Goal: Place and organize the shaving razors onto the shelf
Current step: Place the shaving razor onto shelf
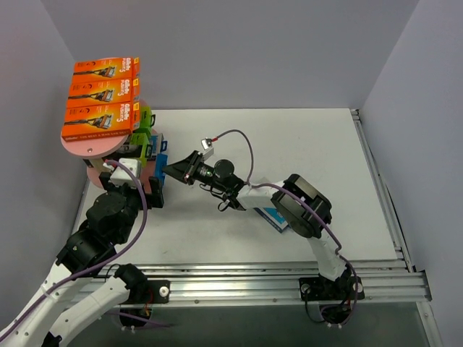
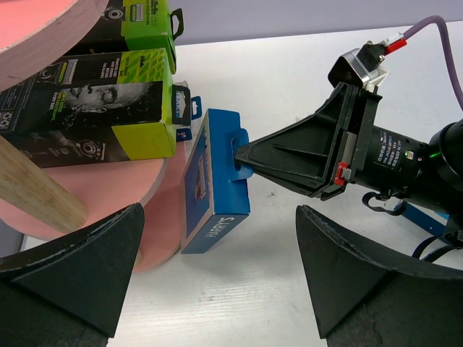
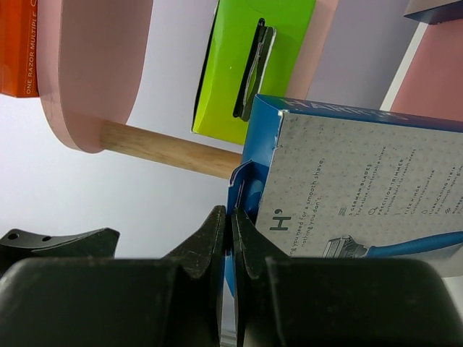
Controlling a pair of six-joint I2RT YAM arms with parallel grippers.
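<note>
Fingers of the right gripper (image 2: 242,153) clamp the blue razor pack (image 2: 199,191) at four o'clock of the shelf (image 1: 92,148), while the left gripper (image 2: 219,210) holds its fingers apart.

The shelf (image 1: 90,148) is set at the worktop's (image 1: 304,152) 9 o'clock edge. Three razor packs (image 1: 101,90) are laid side by side on its top board, and two more packs (image 2: 94,108) are lodged on a board beneath. At the shelf's 3 o'clock, another pack (image 2: 210,188) is clamped upright by the right hand (image 1: 173,170), just beside a lower board's rim. A last pack (image 1: 273,217) is left on the worktop at 4 o'clock, under the right arm.
</note>
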